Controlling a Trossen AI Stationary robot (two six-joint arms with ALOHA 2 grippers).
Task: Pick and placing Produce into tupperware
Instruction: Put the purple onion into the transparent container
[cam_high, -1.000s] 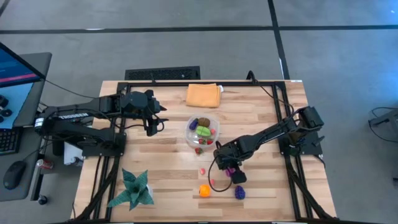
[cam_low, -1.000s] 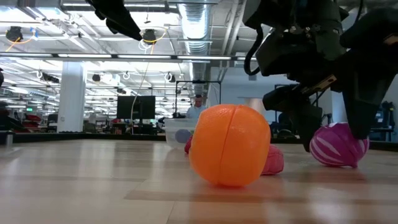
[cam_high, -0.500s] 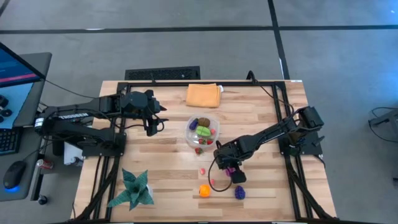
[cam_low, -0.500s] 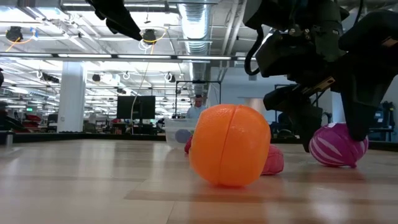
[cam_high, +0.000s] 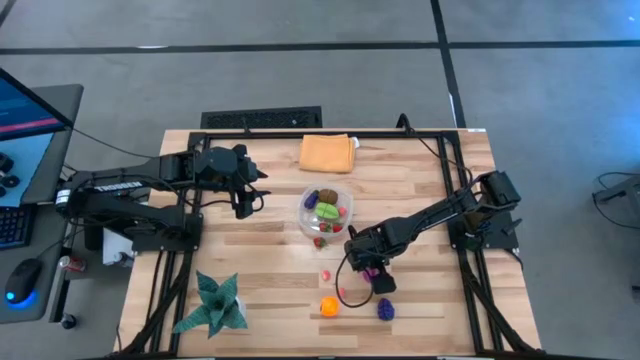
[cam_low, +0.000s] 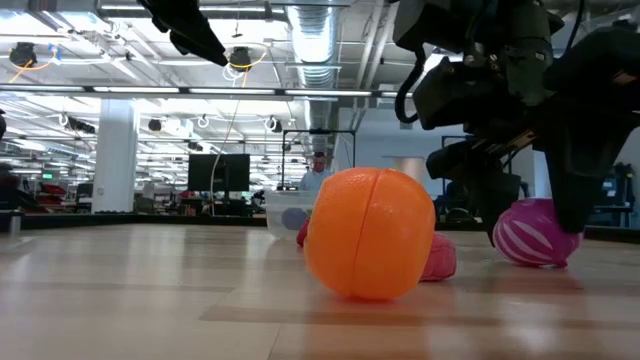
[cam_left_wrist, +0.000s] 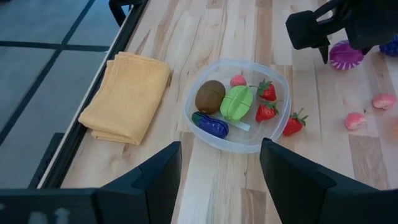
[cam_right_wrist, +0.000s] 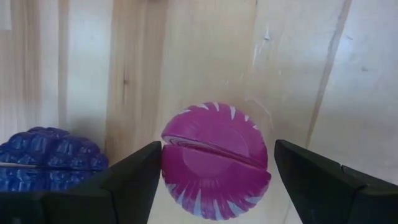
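The clear tupperware (cam_high: 303, 222) (cam_left_wrist: 188, 107) sits mid-table, holding a brown kiwi (cam_left_wrist: 210, 95), a green piece (cam_left_wrist: 236, 102), a dark purple piece (cam_left_wrist: 210, 124) and strawberries (cam_left_wrist: 266, 112). One strawberry (cam_left_wrist: 292, 122) lies just outside it. An orange fruit (cam_high: 328, 306) (cam_low: 370, 233), pink bits (cam_high: 325, 274) and a blue-purple berry (cam_high: 386, 310) (cam_right_wrist: 43, 158) rest on the near table. My right gripper (cam_high: 370, 271) (cam_right_wrist: 217, 180) is open and low, with a finger on either side of the magenta striped piece (cam_right_wrist: 214, 165) (cam_low: 535, 232). My left gripper (cam_high: 245, 196) (cam_left_wrist: 221, 186) hovers open, left of the tupperware. My right gripper comes down from above on the magenta piece, which rests on the table. One finger (cam_right_wrist: 134, 177) meets the piece's side (cam_right_wrist: 166, 155). A thin gap shows between the other finger (cam_right_wrist: 311, 180) and the piece.
A folded orange cloth (cam_high: 327, 153) lies near the far edge. A green spiky star plant (cam_high: 213, 305) stands at the near-left corner. A dark piece (cam_high: 384, 285) sits right beside the right gripper. Black frame rails (cam_high: 190, 250) run along both table sides.
My right gripper's fingers have stayed about as far apart around the magenta piece. The piece has slid a little toward the table's left, staying on the wood. My left arm has kept still.
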